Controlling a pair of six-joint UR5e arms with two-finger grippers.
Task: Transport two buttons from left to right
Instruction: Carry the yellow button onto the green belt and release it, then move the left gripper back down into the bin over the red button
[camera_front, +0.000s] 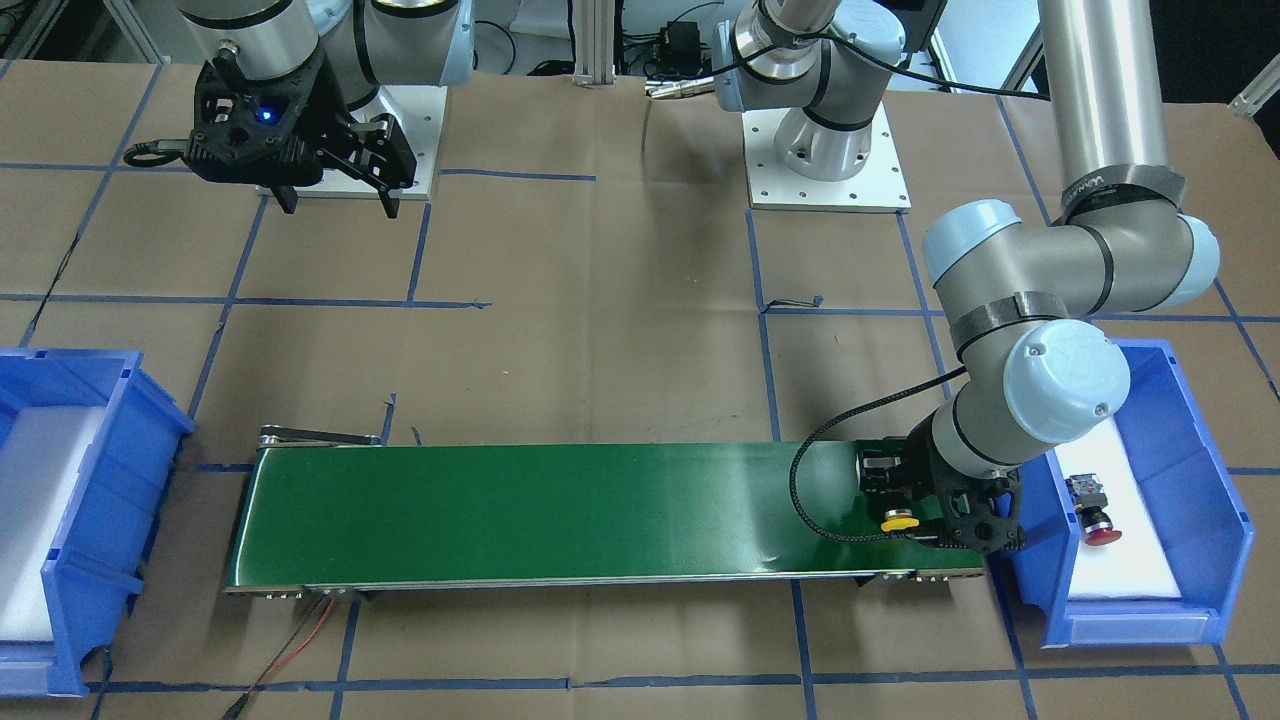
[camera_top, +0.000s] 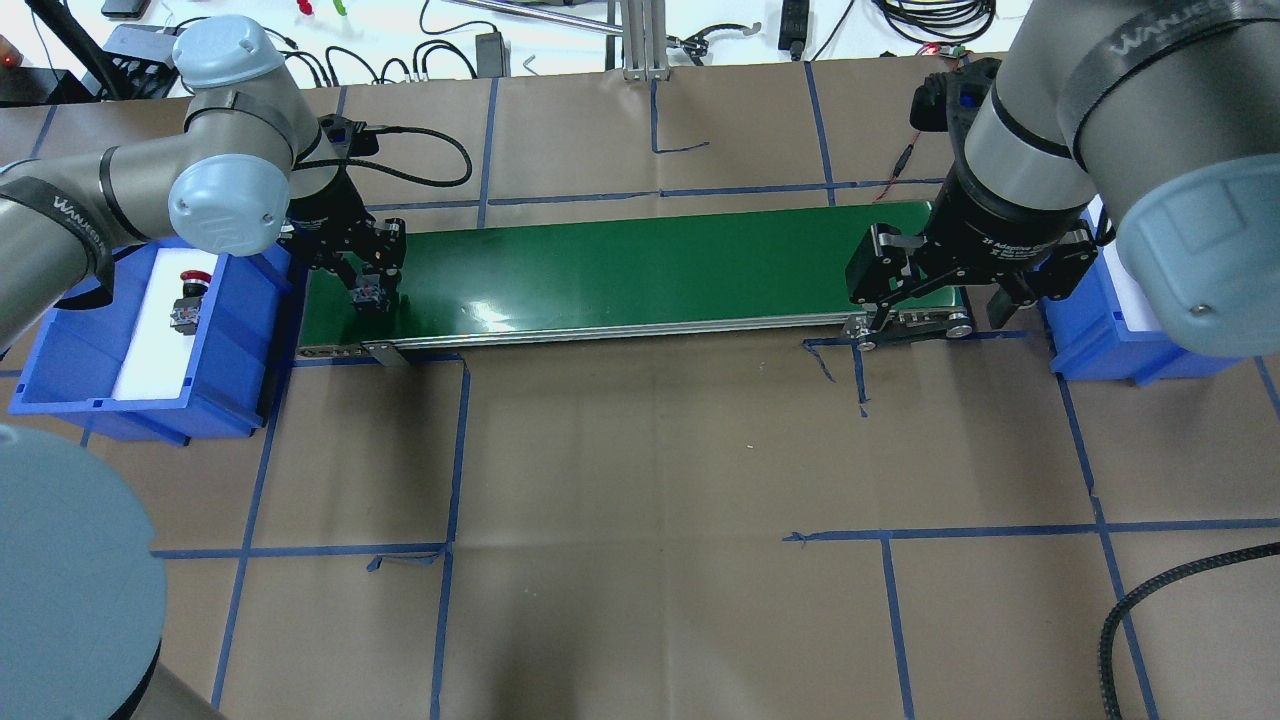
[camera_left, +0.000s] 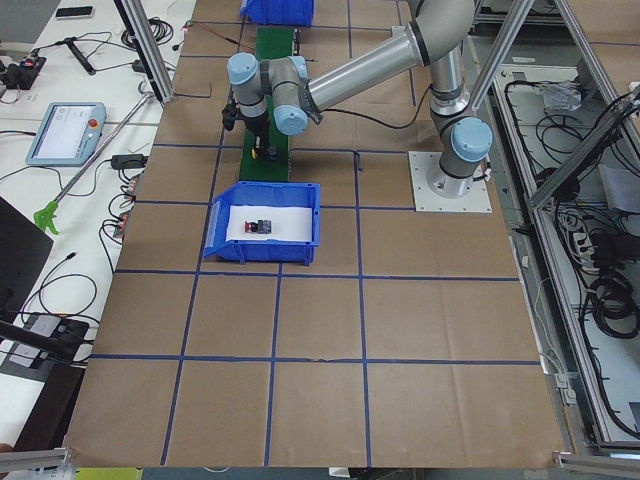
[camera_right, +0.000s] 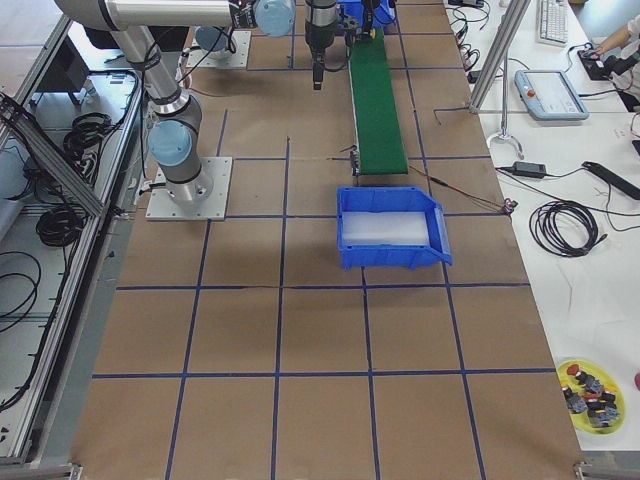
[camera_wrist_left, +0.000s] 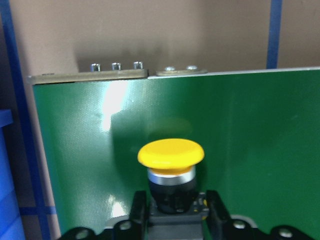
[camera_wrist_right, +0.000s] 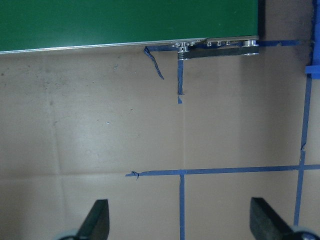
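Observation:
The yellow button (camera_wrist_left: 171, 152) stands cap-up over the left end of the green conveyor belt (camera_top: 650, 270), its black body between the fingers of my left gripper (camera_wrist_left: 175, 207), which is letting it go. The same gripper (camera_front: 912, 500) shows with the yellow cap (camera_front: 898, 521) beside it. In the blue bin (camera_top: 60, 370) on my left, the red button (camera_top: 190, 293) lies on white padding. My right gripper (camera_top: 935, 300) hangs open and empty on my side of the belt's right end, its fingers (camera_wrist_right: 96, 220) spread wide over brown paper.
A second blue bin (camera_front: 80, 450) with white padding sits past the belt's right end. The table is covered in brown paper with blue tape lines. Both arm bases (camera_front: 830, 170) stand at the robot's side of the table. Cables lie beyond the far edge.

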